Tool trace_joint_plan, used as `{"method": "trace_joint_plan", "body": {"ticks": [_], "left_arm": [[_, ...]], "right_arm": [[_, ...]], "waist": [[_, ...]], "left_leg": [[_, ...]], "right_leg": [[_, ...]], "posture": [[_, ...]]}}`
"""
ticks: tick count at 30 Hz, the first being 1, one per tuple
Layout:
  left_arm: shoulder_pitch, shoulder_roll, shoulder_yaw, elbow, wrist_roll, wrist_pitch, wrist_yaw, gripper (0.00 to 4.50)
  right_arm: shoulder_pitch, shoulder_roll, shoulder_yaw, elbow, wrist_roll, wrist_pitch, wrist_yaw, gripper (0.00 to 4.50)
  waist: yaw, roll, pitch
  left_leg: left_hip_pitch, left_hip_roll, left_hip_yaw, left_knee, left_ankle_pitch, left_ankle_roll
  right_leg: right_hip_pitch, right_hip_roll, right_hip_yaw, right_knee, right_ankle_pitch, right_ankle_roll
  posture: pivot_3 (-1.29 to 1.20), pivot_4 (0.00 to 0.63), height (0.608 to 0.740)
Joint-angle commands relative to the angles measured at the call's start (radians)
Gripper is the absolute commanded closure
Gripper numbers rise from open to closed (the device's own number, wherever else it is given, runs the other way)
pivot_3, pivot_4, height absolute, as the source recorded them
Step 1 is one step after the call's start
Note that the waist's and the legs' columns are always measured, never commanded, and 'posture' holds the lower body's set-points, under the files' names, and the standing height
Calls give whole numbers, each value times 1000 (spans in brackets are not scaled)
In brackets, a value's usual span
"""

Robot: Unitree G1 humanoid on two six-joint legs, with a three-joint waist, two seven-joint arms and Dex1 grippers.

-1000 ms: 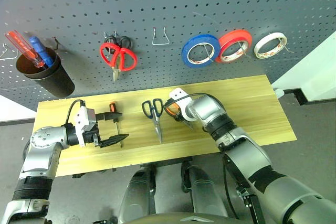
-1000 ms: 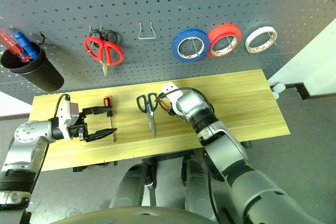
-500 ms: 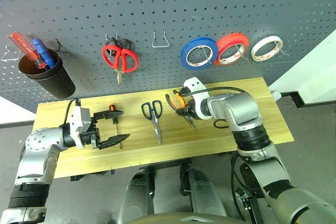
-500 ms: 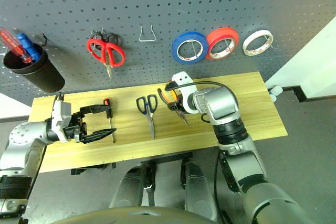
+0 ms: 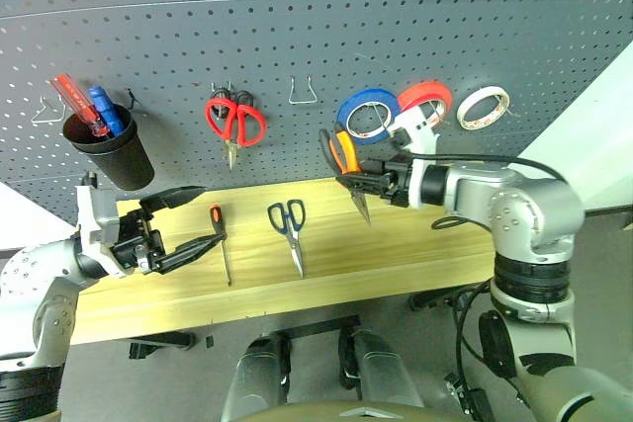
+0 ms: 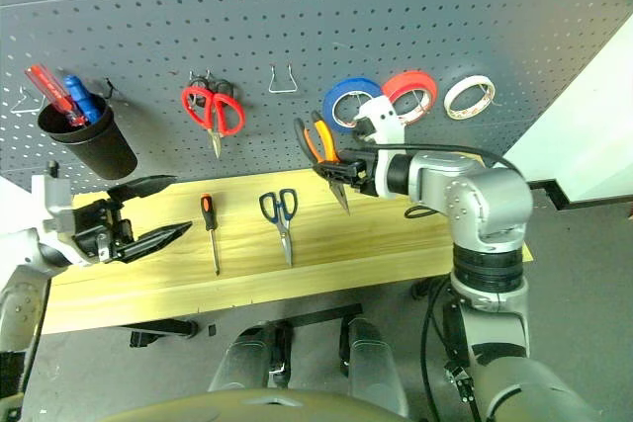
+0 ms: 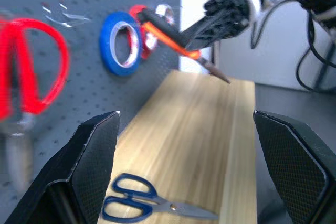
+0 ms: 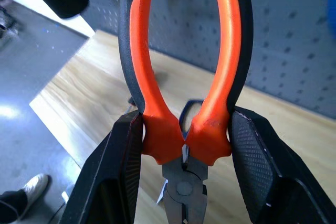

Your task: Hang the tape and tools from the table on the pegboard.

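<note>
The right gripper (image 5: 368, 185), clamped on the pliers (image 5: 344, 157), has lifted them off the table (image 5: 475, 244) toward the pegboard (image 5: 316, 37), ready for hanging; the left gripper (image 5: 188, 219) is empty, jaws wide

Both arms are showing rounded silver-grey shells joined by ribbed black collars. The right gripper (image 5: 358, 183) and left gripper (image 5: 188, 219) are wearing white wrist housings and black fingers (image 7: 86, 174) with cross-hatched pads. Black cables are looping along both forearms.
</note>
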Motion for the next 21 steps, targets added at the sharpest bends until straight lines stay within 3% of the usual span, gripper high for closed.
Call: {"method": "trace_joint_plan", "body": {"ticks": [1, 8, 13, 21], "left_arm": [[-8, 18, 64, -51, -43, 19, 38, 237], [-47, 39, 99, -48, -57, 48, 74, 237], [-99, 78, 126, -17, -92, 104, 100, 237], [-142, 76, 120, 13, -81, 110, 108, 237]], "right_arm": [[-87, 1, -51, -46, 68, -47, -1, 2421], [-213, 56, -35, 16, 99, -155, -50, 2421], [-260, 60, 13, 81, 45, -291, -98, 2421], [-368, 164, 83, 257, -41, -471, -220, 2421]], "waist": [[0, 1, -7], [3, 2, -33], [20, 0, -52], [27, 3, -60]], "left_leg": [[0, 0, 0, 0, 0, 0], [1, 0, 3, 0, 1, 0], [2, 0, 4, 1, 1, -1], [8, 1, 5, 1, 1, -1]], "right_leg": [[0, 0, 0, 0, 1, 1], [0, 4, 0, 2, 2, 3], [1, 3, 0, 2, 2, 2], [6, 4, 1, 3, 1, -2]], "posture": [[160, 59, 740], [185, 44, 740], [209, 35, 740], [218, 33, 740]]}}
